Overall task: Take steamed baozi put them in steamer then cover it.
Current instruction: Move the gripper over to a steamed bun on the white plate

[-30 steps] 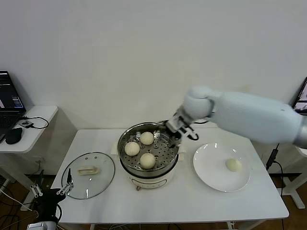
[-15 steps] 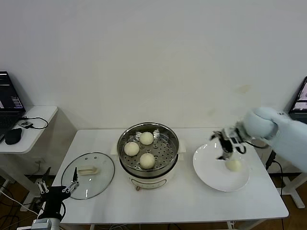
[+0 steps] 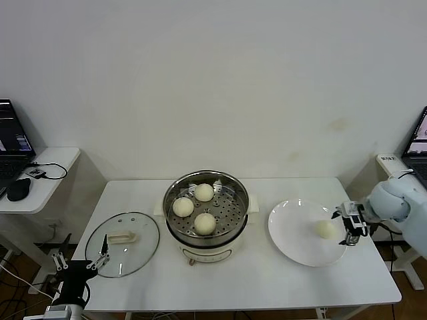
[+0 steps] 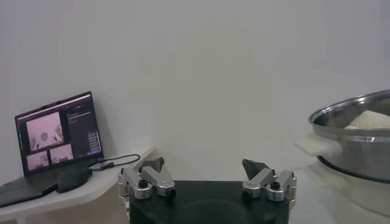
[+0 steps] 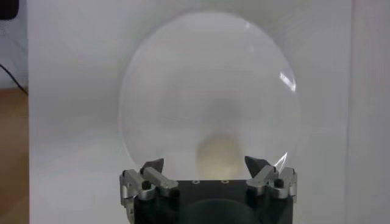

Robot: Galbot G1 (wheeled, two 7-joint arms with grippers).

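Observation:
The steamer [image 3: 220,241] stands at the table's centre with three steamed baozi [image 3: 204,192] on its perforated tray. One more baozi [image 3: 325,229] lies on the white plate [image 3: 293,227] at the right. My right gripper [image 3: 351,227] is open at the plate's right edge, just beside that baozi and apart from it. In the right wrist view the baozi [image 5: 218,155] lies just ahead of the open right gripper [image 5: 206,165]. The cover [image 3: 123,243] lies flat on the table at the left. My left gripper [image 3: 79,265] hangs open and empty by the table's front left corner.
A small side table with a laptop [image 3: 13,143] and cables stands to the far left, and the left wrist view shows that laptop [image 4: 58,137] and the steamer's rim [image 4: 356,137]. Another screen [image 3: 419,140] is at the far right. A wall is behind the table.
My right gripper has left the steamer's right rim, crossed over the plate and come down at the plate's right edge beside the last baozi. The left gripper shifted only slightly.

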